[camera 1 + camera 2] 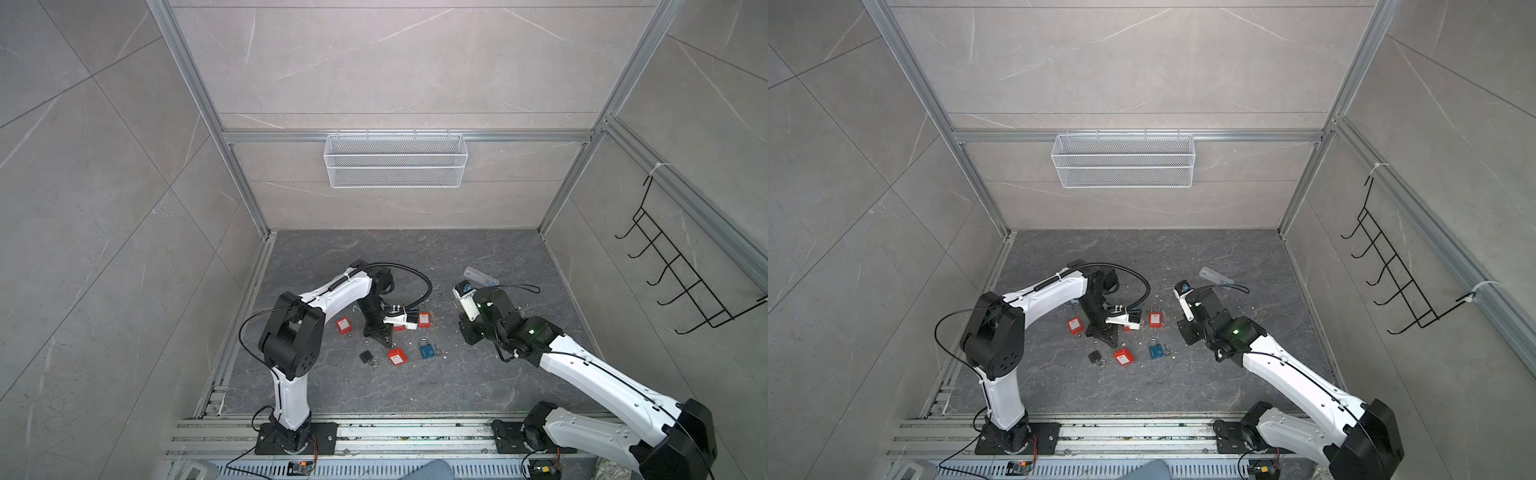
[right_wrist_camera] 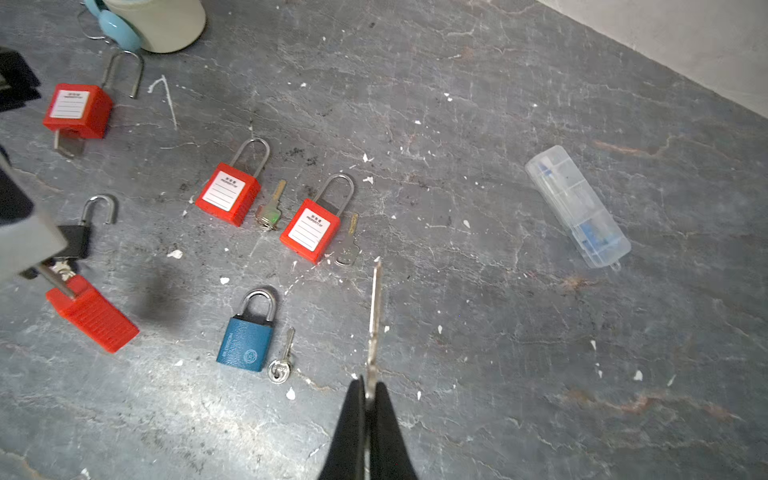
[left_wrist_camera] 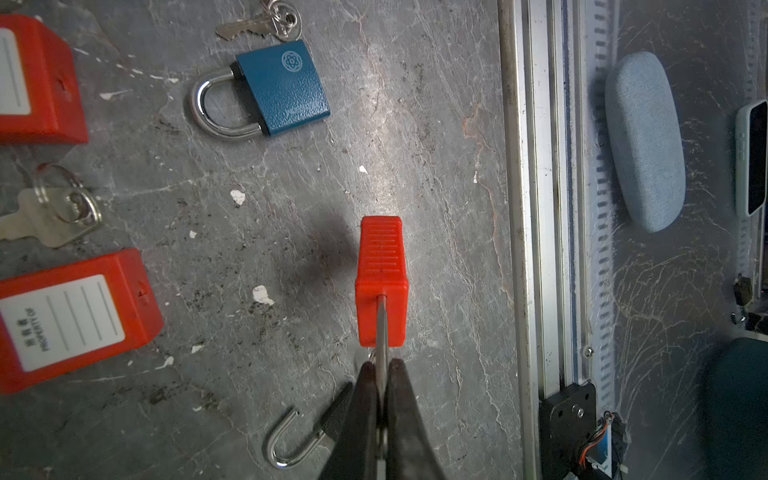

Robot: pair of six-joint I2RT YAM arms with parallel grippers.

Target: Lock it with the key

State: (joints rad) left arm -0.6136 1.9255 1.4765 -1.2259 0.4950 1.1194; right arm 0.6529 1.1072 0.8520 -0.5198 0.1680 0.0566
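A ribbed red plastic padlock (image 3: 381, 282) is held by its metal shackle in the clenched left gripper (image 3: 382, 374), raised off the dark grey stone counter (image 3: 436, 187). A thin silver key (image 2: 375, 307) is pinched in the clenched right gripper (image 2: 370, 386), well apart from that padlock, with a blue padlock (image 2: 245, 343) lying between them

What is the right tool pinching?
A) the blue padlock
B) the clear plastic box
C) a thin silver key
C: the right tool is shut on a thin silver key, which sticks straight out past its tips.
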